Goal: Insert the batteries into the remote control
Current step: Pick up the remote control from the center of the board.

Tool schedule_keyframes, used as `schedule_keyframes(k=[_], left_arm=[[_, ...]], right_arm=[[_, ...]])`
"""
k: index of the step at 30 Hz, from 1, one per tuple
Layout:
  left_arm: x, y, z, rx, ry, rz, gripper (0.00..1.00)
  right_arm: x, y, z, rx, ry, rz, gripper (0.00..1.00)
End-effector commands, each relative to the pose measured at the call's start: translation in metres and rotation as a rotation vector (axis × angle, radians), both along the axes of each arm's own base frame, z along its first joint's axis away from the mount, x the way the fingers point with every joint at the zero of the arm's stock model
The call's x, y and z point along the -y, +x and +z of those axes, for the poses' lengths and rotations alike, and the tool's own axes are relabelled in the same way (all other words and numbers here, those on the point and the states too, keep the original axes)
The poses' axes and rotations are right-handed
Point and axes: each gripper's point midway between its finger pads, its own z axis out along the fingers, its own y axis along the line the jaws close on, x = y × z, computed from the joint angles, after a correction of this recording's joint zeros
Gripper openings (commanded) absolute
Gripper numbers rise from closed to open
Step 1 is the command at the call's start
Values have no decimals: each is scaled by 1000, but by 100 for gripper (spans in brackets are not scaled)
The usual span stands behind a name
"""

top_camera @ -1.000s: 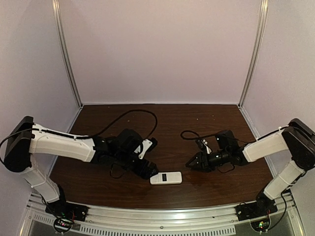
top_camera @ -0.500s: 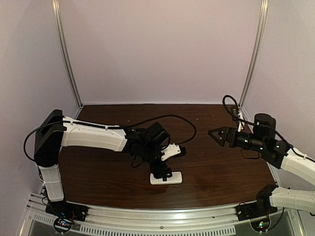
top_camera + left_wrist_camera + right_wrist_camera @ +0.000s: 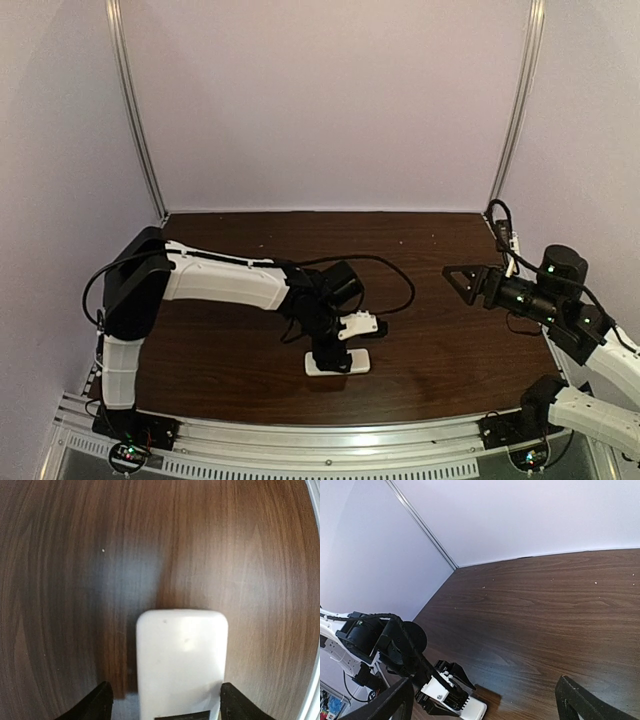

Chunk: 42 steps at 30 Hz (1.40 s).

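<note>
The remote control (image 3: 345, 362) lies flat on the dark wooden table near the front, white back up. In the left wrist view the remote control (image 3: 182, 660) fills the lower middle, with a dark slot at its middle. My left gripper (image 3: 328, 352) points down over the remote's middle. It (image 3: 170, 707) is open, one finger on each long side; the right finger (image 3: 239, 707) is at the edge and the left finger (image 3: 97, 707) stands a little off. My right gripper (image 3: 462, 280) hangs open in the air at the right, holding nothing. The batteries are out of view.
A black cable (image 3: 385, 268) loops over the table behind the left arm. Upright metal posts (image 3: 135, 120) stand at the back corners, against pale walls. A metal rail (image 3: 320, 440) runs along the near edge. The right wrist view looks down on the left gripper (image 3: 447, 690) and the remote (image 3: 475, 710).
My left arm has swung right and set its jaws over the remote's middle, narrowing them. My right arm has pulled back to the right, risen off the table and opened.
</note>
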Motion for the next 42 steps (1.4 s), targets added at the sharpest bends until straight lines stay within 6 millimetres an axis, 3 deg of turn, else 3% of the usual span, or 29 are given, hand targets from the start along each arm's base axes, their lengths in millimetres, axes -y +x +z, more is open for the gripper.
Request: schedule_keyframes(k=[1, 6, 13, 19, 24, 27, 32, 42], left_arm=[[-8, -10, -15, -35, 61, -25, 75], [-3, -12, -1, -51, 27, -14, 77], [-6, -4, -9, -8, 49, 12, 75], [-7, -2, -18, -4, 67, 23, 60], [0, -1, -6, -10, 33, 34, 43], [10, -1, 19, -18, -39, 29, 39], [31, -6, 95, -48, -273, -8, 37], [37, -30, 228, -48, -694, -134, 36]], right_arm=[[-7, -5, -8, -22, 5, 57, 100], [-14, -6, -15, -49, -1, 99, 100], [-16, -5, -22, -65, -10, 102, 100], [-21, -9, -24, -54, -26, 150, 100], [-23, -12, -23, -43, -22, 167, 100], [-23, -11, -23, -40, -21, 169, 100], [-35, -17, -15, -20, 13, 252, 97], [-57, -44, 56, 201, 149, 468, 92]])
